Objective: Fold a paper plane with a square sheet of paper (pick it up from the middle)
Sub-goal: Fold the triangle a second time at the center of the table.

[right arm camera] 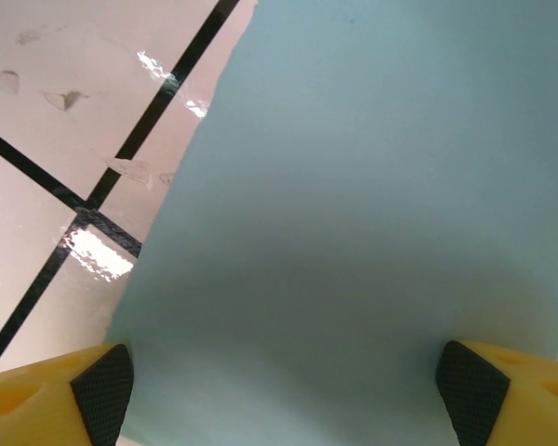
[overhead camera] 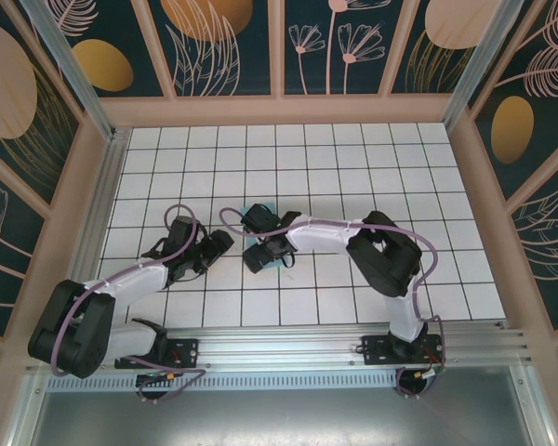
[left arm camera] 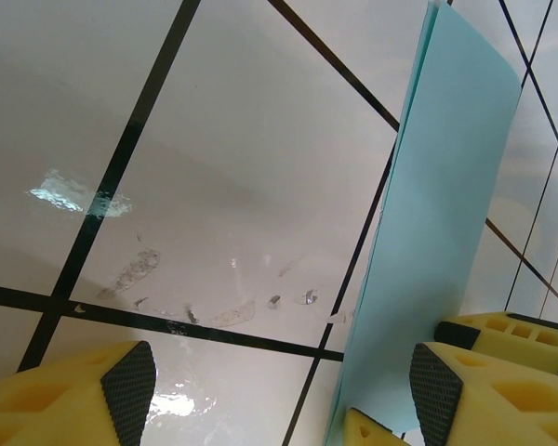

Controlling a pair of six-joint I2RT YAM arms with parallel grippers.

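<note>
Our right gripper (right arm camera: 288,395) is hanging low over the paper (right arm camera: 381,186) with its jaws spread wide, one pad (right arm camera: 100,390) by the sheet's left edge at the lower left of the wrist view and the other at the lower right. Nothing is being pinched, and we cannot tell whether the pads are touching the sheet

In the top view the paper is lying near the middle of the table (overhead camera: 353,167), mostly covered by that gripper, with slivers of turquoise peeking out above and below it. Our left gripper (left arm camera: 284,395) is sitting just beside it, to the left in the top view, jaws likewise spread and empty, probably so it can help without crowding the sheet

In the left wrist view the paper is showing as a tall narrow strip on the right of the frame, either folded over or tilted up on edge; we cannot tell which. We are judging this as mid-fold, with no plane shape yet, and thin paper will be sliding easily on the glossy table
</note>
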